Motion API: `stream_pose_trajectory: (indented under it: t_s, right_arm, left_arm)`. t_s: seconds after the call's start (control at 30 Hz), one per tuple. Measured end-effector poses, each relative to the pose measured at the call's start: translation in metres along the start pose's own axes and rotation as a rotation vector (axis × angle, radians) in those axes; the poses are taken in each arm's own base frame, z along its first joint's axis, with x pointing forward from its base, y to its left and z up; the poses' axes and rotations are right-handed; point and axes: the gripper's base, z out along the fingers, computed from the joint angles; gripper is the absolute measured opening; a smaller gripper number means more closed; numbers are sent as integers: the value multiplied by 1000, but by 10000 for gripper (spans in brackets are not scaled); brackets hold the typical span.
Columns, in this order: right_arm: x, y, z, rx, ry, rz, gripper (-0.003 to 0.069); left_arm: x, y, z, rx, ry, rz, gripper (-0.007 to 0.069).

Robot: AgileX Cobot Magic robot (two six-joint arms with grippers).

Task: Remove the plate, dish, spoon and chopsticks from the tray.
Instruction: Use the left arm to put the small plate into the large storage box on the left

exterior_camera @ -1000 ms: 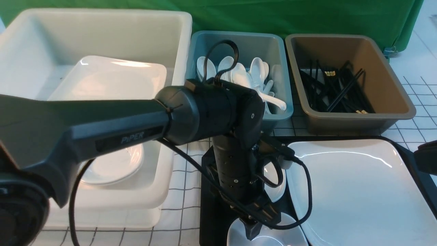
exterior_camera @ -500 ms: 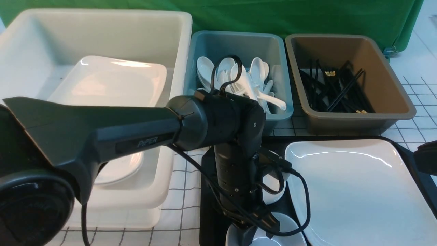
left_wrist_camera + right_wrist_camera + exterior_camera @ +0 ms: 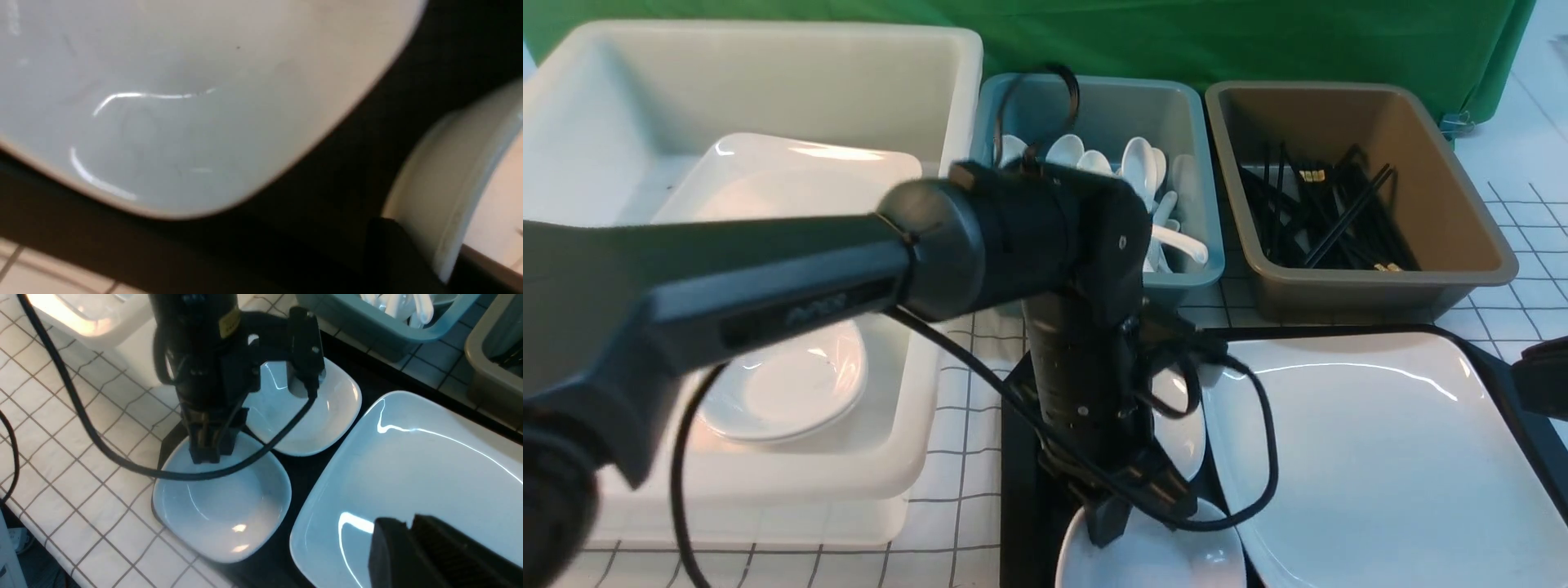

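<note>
On the black tray (image 3: 1019, 490) lie a large white plate (image 3: 1380, 465) and two small white dishes. My left gripper (image 3: 1107, 527) is shut on the far rim of the near dish (image 3: 1168, 563), at the tray's front left corner. The right wrist view shows this grip (image 3: 210, 451) on that dish (image 3: 224, 502), with the second dish (image 3: 302, 412) just behind it. My right gripper (image 3: 408, 528) hovers shut and empty over the plate (image 3: 408, 457). The spoon and chopsticks are not on the tray.
A big white tub (image 3: 964, 49) at the left holds a square plate and a small dish. Behind the tray stand a teal bin (image 3: 1205, 163) of white cutlery and a brown bin (image 3: 1462, 188) of black sticks. The left arm's cable (image 3: 1258, 457) loops over the tray.
My left gripper has closed on the near dish's rim. The left arm dipped and then rose a little, and the dish has shifted with it. The right gripper has not moved.
</note>
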Motion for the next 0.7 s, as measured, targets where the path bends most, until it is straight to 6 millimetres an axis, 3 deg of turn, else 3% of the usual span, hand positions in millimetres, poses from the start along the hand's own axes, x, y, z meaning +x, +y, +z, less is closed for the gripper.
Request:
stream_pose_trajectory:
  t_s: [0.17,0.23,0.27,0.37,0.43,0.47,0.57,0.7]
  right_arm:
    - [0,0,0,0,0,0,72]
    - [-1,0,0,2,-8,0,72]
    - [-1,0,0,2,-9,0,72]
    - [-4,1,0,-15,-46,10,72]
    - [-6,3,0,-32,-66,5,72]
    - [-9,5,-1,-58,-97,3,72]
    - [-15,10,-1,-126,-158,22,50]
    - [-27,14,0,-206,-190,-6,9]
  left_arm:
    - [3,-8,-43,-16,-106,17,18]
    - [6,-11,-72,-16,-189,17,18]
    - [6,-11,-75,-16,-196,17,18]
    - [19,6,-124,-6,-336,-53,18]
    - [28,18,-140,-10,-384,-96,18]
    - [42,39,-162,-21,-445,-167,18]
    - [75,86,-196,-40,-552,-337,18]
    - [125,142,-213,-61,-663,-584,18]
